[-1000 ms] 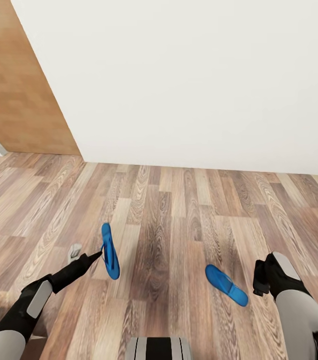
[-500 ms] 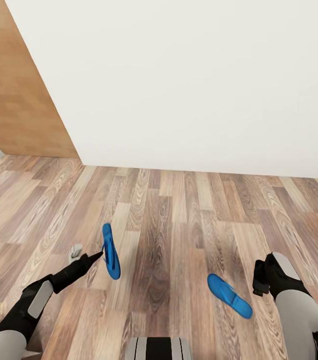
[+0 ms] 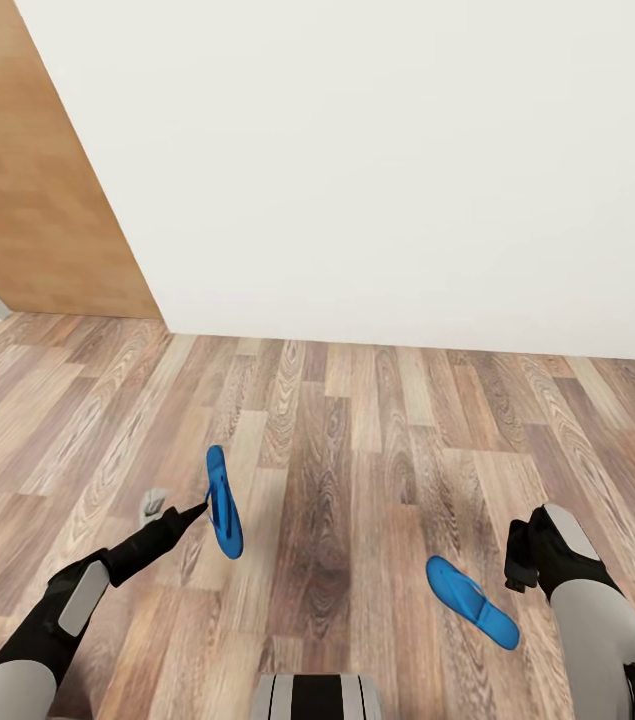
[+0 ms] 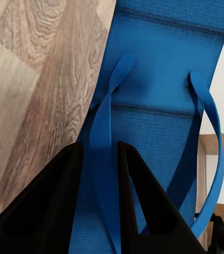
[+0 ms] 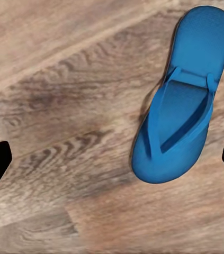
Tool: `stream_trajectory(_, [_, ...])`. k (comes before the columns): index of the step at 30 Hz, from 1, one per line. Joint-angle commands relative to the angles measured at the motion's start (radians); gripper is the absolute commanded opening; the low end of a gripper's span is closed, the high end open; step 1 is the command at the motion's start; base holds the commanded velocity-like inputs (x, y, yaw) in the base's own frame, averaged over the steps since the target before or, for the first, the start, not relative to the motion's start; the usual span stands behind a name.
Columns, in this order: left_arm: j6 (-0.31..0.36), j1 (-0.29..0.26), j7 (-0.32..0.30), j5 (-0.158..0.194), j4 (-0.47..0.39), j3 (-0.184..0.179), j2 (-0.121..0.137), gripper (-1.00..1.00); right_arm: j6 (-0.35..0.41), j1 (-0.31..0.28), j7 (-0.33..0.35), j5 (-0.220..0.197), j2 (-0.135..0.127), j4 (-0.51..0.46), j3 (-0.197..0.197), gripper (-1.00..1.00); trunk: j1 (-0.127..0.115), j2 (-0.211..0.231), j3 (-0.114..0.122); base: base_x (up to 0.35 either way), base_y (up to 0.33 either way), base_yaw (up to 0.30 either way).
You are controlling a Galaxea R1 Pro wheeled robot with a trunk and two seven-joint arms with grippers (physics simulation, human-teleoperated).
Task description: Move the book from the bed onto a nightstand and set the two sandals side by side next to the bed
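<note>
One blue sandal (image 3: 223, 503) is held by its strap in the clenched left gripper (image 3: 195, 512); the other sandal (image 3: 472, 602) lies on the floor (image 3: 357, 450), now shifted nearer the spread, empty right gripper (image 3: 519, 558), so a pickup looks close

Left black gripper (image 3: 200, 511) pinches an upright bright blue flip-flop (image 3: 222, 503) above brown wood-plank floor (image 3: 357, 450); second blue flip-flop (image 3: 471, 602) lies flat just beside right gripper (image 3: 523, 560).
</note>
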Motion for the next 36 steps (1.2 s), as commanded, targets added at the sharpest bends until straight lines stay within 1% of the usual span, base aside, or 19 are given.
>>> stream_trajectory(1, [0.005,0.000,0.003,0.004,0.001,0.001,0.000,-1.00,-0.010,0.000,-0.001,-0.009,0.000,-0.001,-0.001,1.00,0.000,0.000,-0.001,0.000,0.173,0.000])
stream_trajectory(16, [0.005,0.000,0.003,0.004,0.001,-0.002,-0.002,-1.00,-0.010,0.000,-0.001,-0.009,0.000,0.000,0.000,1.00,0.000,0.000,-0.001,0.000,0.021,0.000])
stream_trajectory(36, [0.005,0.000,0.003,0.003,0.001,-0.002,-0.002,-1.00,-0.003,0.000,-0.001,-0.009,0.000,0.002,-0.001,1.00,0.009,-0.005,-0.078,0.000,0.000,0.000])
